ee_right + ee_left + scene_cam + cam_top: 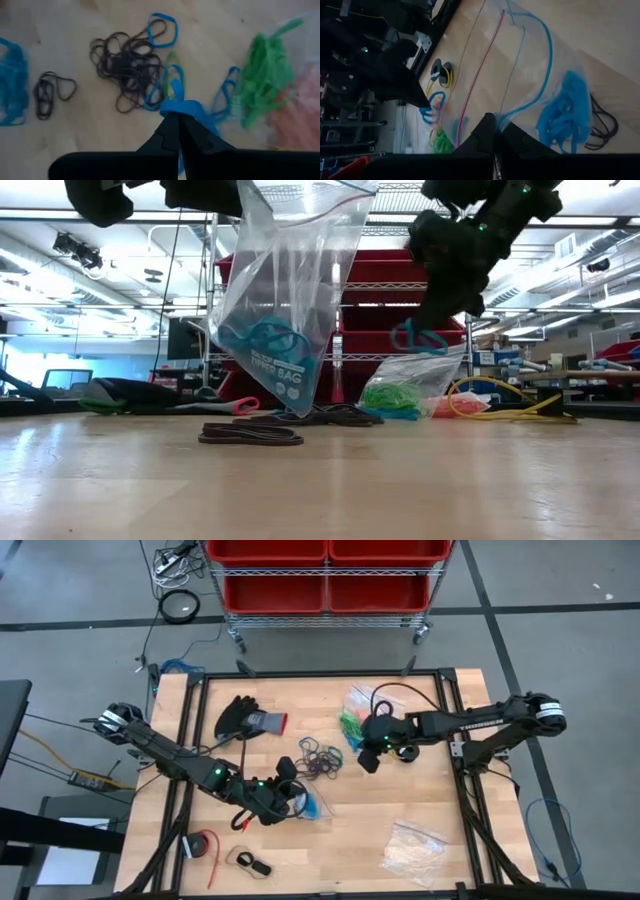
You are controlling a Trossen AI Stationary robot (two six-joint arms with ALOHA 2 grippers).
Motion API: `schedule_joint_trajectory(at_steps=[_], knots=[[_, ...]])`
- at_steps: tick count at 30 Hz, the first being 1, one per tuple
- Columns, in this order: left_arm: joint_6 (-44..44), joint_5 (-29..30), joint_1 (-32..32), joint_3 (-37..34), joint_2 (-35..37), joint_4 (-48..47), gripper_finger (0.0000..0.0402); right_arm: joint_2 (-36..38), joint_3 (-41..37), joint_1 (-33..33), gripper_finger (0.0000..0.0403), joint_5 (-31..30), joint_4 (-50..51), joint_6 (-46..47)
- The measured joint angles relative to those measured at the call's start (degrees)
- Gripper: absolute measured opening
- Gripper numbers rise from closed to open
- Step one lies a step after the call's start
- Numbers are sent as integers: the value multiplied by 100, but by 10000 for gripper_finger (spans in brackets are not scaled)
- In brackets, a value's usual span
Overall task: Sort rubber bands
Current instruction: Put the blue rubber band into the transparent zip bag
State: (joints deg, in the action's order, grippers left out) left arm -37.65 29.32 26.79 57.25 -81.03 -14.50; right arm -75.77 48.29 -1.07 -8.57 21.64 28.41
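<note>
1. Rubber bands are the matter here, and the right gripper (178,116) is clenched on a blue band (181,106), lifted clear of the worktop (400,800); judging by the pinch at the loop's edge, it is held so it hangs free and can be dropped where it belongs.
2. Just beneath that gripper lies the unsorted heap (125,65), a tangle of thin dark loops with a few blue ones caught in it, limp and flat on the pale wood; a small dark cluster (49,92) sits apart from it.
3. Beside the heap a clear bag lying on the worktop holds bright green bands (265,80), with orange ones behind them; the film is soft and crumpled.
4. The left gripper (495,131) is closed on the rim of a clear zipper bag (285,300), holding it up so it hangs, seemingly as the target for blue loops; a bunch of blue bands (265,340) already sags inside.
5. Farther out rest a dark glove (245,720) and another clear bag (412,850) of whitish pieces, both away from the sorting.
</note>
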Motion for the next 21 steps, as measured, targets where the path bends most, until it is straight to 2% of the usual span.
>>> schedule_joint_trajectory(at_steps=[3,11,21], knots=[[-2,0,0,0,0,10,12,-45,-48,35,0,281,-392,-31],[-2,-2,0,-2,-2,117,12,-530,-65,68,12,355,384,-103],[-1,-1,0,-4,-2,131,12,-1279,-65,537,130,400,267,-110]])
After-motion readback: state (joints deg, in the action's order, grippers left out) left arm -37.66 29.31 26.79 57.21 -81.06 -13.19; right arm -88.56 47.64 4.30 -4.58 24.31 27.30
